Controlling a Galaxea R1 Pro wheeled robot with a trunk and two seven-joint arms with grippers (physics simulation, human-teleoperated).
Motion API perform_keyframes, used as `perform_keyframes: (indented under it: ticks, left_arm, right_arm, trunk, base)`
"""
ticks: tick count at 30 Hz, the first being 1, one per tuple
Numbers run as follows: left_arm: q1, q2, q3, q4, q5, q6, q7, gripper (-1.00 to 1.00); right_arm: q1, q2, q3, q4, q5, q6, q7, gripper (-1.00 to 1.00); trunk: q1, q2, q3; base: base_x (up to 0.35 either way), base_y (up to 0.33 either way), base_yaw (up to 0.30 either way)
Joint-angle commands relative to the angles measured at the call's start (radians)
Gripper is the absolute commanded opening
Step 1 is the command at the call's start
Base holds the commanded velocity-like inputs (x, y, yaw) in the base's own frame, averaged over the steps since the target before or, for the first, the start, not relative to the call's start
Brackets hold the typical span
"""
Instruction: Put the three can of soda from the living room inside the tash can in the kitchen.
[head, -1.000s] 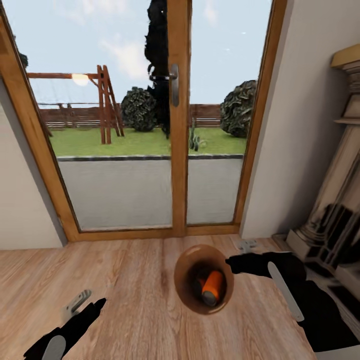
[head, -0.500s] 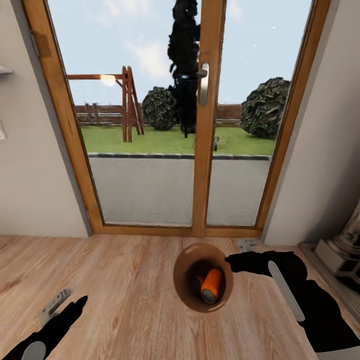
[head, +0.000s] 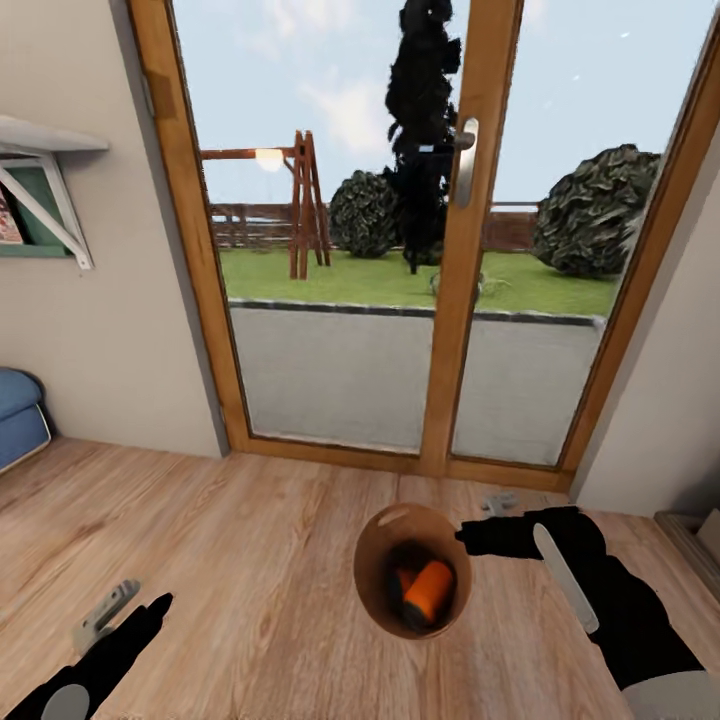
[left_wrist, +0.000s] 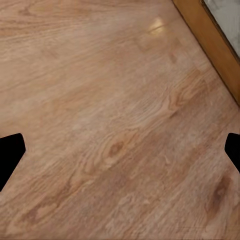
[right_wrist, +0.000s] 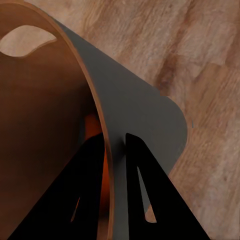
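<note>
While pinched: tash can (right_wrist: 135, 120) rim between jaws.

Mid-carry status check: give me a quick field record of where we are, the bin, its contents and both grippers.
location: wood plank floor facing glass doors; blue sofa at the head view's left edge
trash can: off the floor, right gripper pinching its rim, one finger inside, one outside
contents: one orange soda can visible; further cans cannot be told
left gripper: open, empty, over bare floor
</note>
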Motion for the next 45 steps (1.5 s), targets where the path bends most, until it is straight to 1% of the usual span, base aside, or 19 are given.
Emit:
perform_keyframes:
  ticks: [1, 2, 3, 7, 29, 37, 45]
  left_arm:
    - [0.000, 0.000, -0.002, 0.000, 0.000, 0.000, 0.000, 1.00]
    - [0.000, 0.000, -0.002, 0.000, 0.000, 0.000, 0.000, 1.00]
    - [0.000, 0.000, -0.002, 0.001, 0.000, 0.000, 0.000, 1.00]
    - [0.000, 0.001, -0.002, 0.001, 0.000, 0.000, 0.000, 1.00]
    - [0.000, -0.001, -0.004, 0.008, -0.011, -0.009, 0.001, 1.00]
    - [0.000, 0.000, -0.003, 0.015, -0.012, -0.009, 0.005, 1.00]
    - [0.000, 0.001, -0.004, 0.027, -0.012, -0.011, 0.007, 1.00]
  right_arm:
    - [-0.027, -0.001, 0.000, 0.066, -0.091, 0.002, 0.002, -1.00]
    - [-0.029, -0.001, 0.000, 0.071, -0.101, 0.002, 0.001, -1.00]
    - [-0.032, -0.002, 0.001, 0.080, -0.123, 0.002, 0.001, -1.00]
    - [-0.036, -0.003, 0.002, 0.089, -0.144, 0.002, 0.001, -1.00]
    - [-0.036, -0.004, 0.002, 0.087, -0.147, 0.002, 0.001, -1.00]
    - [-0.035, -0.003, 0.003, 0.086, -0.147, 0.002, 0.001, -1.00]
    - [-0.032, -0.002, 0.008, 0.076, -0.147, 0.002, 0.002, -1.00]
  trunk:
    - [0.000, 0.000, 0.000]
    - [0.000, 0.000, -0.001]
    - [0.000, 0.000, -0.001]
    - [0.000, 0.000, -0.003]
    - [0.000, 0.000, -0.009]
    - [0.000, 0.000, -0.009]
    - [0.000, 0.000, -0.009]
  base:
    - [0.000, 0.000, 0.279]
    - [0.000, 0.000, 0.279]
    - [0.000, 0.000, 0.281]
    - [0.000, 0.000, 0.285]
    - [0.007, 0.011, 0.290]
    - [0.177, 0.233, 0.286]
    - [0.302, 0.179, 0.024]
